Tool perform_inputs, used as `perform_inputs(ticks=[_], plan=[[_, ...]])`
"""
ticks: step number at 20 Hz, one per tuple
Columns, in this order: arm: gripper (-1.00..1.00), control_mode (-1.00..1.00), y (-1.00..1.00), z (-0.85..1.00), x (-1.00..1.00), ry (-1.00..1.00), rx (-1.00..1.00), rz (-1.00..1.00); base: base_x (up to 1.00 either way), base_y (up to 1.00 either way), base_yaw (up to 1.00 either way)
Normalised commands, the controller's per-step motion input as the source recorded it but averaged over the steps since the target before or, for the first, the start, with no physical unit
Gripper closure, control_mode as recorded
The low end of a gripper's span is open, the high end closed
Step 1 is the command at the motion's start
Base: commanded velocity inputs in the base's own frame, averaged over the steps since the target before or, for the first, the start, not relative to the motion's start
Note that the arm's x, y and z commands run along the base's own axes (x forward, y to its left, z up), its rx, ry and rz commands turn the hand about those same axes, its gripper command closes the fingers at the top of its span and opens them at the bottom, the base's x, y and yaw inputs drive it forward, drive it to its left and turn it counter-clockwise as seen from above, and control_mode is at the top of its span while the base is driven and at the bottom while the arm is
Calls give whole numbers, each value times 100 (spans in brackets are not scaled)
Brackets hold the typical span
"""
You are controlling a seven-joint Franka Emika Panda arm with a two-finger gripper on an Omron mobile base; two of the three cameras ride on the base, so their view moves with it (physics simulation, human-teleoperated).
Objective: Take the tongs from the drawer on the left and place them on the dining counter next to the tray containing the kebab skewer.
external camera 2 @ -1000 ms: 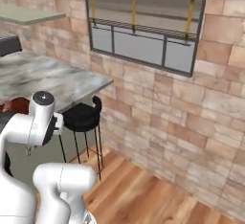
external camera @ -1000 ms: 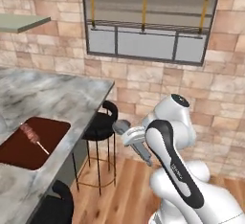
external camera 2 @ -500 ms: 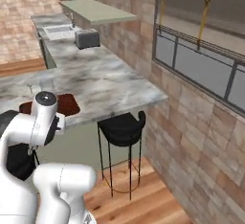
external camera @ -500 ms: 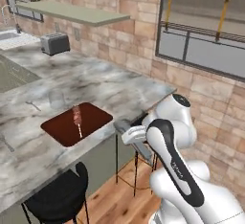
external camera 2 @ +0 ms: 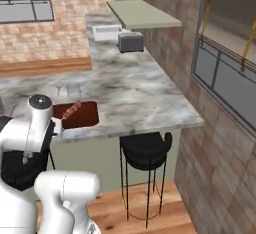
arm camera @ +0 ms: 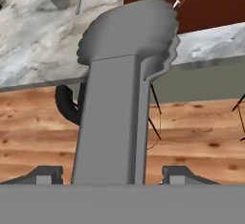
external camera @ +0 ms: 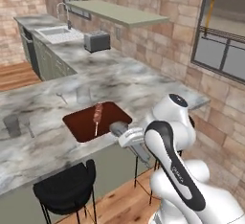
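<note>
Tongs (arm camera: 122,103) held between fingers (arm camera: 45,175), centre of hand view, short of tabletop (external camera: 143,86) edge. Risk: released early, tongs dropped to floor, or knocked against tray (external camera: 79,122) at upper right.

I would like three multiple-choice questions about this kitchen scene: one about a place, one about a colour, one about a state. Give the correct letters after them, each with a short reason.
1. Where does the kebab skewer lie?
A. in the tray
B. on the floor
C. in the sink

2. What colour is the tray?
A. white
B. dark reddish-brown
C. bright blue

3. What is the gripper holding?
A. a glass
B. nothing
C. the tongs

Answers:
1. A: in the left base view the stick with meat chunks rests inside the tray on the dining counter.
2. B: the tray looks dark reddish-brown against the pale marble.
3. C: the hand view shows the grey metal tongs rising between the two finger tips, their scalloped ends pointing toward the counter's edge.
</note>
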Motion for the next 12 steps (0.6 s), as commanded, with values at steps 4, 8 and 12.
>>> perform_inputs(ticks=[4,8,12], plan=[[100,100,0,0,0,0,0,0,98,-21,11],[100,100,0,0,0,0,0,0,100,0,0],[100,100,0,0,0,0,0,0,38,8,21]])
